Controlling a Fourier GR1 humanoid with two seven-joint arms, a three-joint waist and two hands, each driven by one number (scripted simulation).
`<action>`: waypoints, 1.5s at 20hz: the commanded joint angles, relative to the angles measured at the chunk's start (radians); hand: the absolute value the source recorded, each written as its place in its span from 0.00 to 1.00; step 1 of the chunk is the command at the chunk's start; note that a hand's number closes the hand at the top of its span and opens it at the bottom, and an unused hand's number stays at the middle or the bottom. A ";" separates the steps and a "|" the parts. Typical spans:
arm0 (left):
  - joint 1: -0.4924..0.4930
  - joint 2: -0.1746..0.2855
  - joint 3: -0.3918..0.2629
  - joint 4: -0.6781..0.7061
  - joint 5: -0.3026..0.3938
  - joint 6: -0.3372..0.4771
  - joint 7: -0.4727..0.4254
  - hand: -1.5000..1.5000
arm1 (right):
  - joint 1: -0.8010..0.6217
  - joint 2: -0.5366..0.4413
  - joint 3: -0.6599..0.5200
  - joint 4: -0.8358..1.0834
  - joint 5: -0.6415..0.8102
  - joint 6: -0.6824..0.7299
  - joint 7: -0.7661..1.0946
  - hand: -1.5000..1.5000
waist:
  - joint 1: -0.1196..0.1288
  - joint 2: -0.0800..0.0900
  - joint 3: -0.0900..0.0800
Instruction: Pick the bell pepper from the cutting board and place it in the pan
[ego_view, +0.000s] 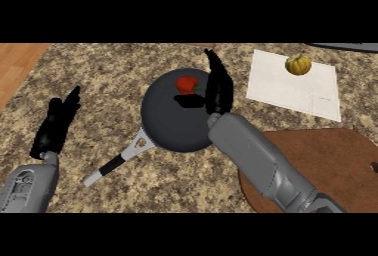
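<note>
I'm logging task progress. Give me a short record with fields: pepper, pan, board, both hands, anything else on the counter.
bell pepper: red, inside the pan, far side
pan: dark grey, mid-counter, handle toward lower left
cutting board: brown, lower right, partly under the right forearm
right hand: open, fingers straight, over the pan's right rim, beside the pepper
left hand: open, resting at left
other: yellowish gourd on white sheet, upper right

Right hand (218, 89) outstretched flat, left hand (57, 122) relaxed

Speckled granite counter (170, 185), wooden floor (16, 65) at left
</note>
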 joint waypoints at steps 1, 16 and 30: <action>0.000 0.021 0.018 0.000 0.012 -0.015 0.014 0.50 | 0.004 0.001 -0.013 -0.004 -0.067 -0.119 -0.096 0.00 | -0.016 -0.009 0.000; 0.138 0.028 0.064 -0.083 0.004 0.036 0.049 0.50 | 0.257 -0.094 -0.091 -0.261 -0.175 -0.135 -0.249 0.00 | -0.165 -0.054 -0.003; 0.178 0.042 0.101 -0.087 0.038 -0.004 0.009 0.50 | 0.834 -0.582 -0.139 -1.029 -0.224 0.103 -0.129 0.00 | -0.170 -0.049 -0.003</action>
